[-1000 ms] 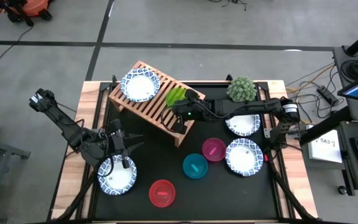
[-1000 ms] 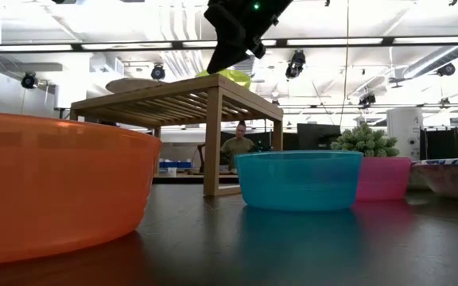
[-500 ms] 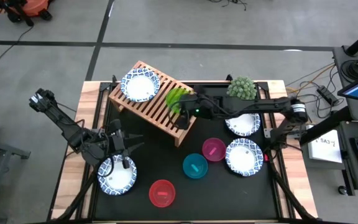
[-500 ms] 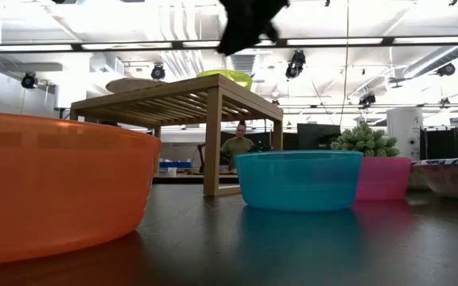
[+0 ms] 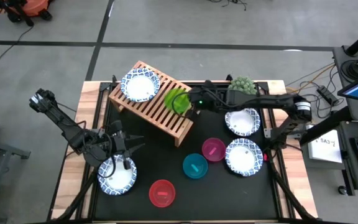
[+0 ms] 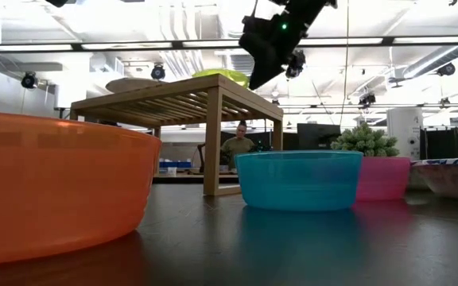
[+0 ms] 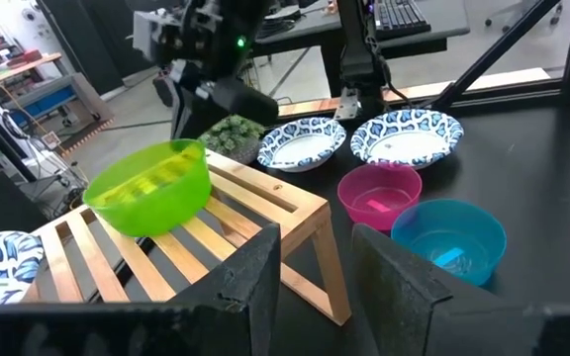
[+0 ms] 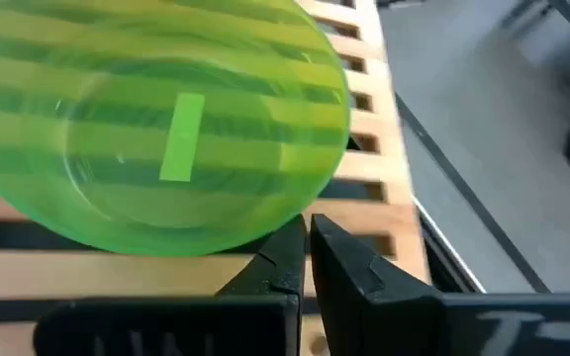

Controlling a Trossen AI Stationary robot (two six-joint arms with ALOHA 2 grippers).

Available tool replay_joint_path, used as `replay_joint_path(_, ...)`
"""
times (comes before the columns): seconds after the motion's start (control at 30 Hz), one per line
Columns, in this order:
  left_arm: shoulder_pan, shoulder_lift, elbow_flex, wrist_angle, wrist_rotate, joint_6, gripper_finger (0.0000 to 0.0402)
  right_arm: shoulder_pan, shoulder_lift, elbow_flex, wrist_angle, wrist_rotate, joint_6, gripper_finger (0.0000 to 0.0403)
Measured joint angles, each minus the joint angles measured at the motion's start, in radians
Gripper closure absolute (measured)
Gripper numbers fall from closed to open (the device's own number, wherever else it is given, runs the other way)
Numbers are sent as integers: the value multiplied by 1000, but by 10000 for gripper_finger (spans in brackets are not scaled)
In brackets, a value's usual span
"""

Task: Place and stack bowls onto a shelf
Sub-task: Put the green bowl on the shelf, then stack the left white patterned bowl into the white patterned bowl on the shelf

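Observation:
The green bowl [image 5: 178, 99] sits upright on the slats at the right end of the wooden shelf [image 5: 157, 111]. It also shows in the right wrist view [image 8: 156, 119]. A white blue-rimmed bowl [image 5: 140, 85] sits on the shelf's left end. My right gripper [image 5: 194, 103] hovers just right of the green bowl, fingers together and empty [image 8: 308, 252]. My left gripper [image 5: 122, 149] is open above the far rim of a white bowl [image 5: 117, 175] at the table's near left. I see no contact with it.
Magenta [image 5: 214, 149], teal [image 5: 195, 166] and red [image 5: 162, 193] bowls stand on the black mat near the middle front. Two white bowls [image 5: 242, 122] [image 5: 244, 157] stand at the right. A spiky green plant [image 5: 242, 88] stands at the far right, under my right arm.
My right gripper has drawn back from over the shelf's right end toward the table's far right, coming off the green bowl, which stays on the shelf and now shows whole.

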Motion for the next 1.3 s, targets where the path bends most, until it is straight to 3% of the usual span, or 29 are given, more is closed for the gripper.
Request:
replay_joint_path(0.37,-1,2,0,2,7,-121,290,67,-47,-27,-20,9,-18,394)
replay_joint_path(0.67,-5,39,0,1,189,-375,290,277,-196,-173,23,110,2,394)
replay_joint_path(0.9,-7,135,34,11,368,-662,290,402,-362,-432,277,107,-41,394)
replay_joint_path(1.13,-21,263,203,-297,668,-1134,290,450,-492,-640,534,98,-124,394)
replay_joint_path(1.3,-59,411,316,-528,776,-1354,290,450,-513,-715,681,98,-204,394)
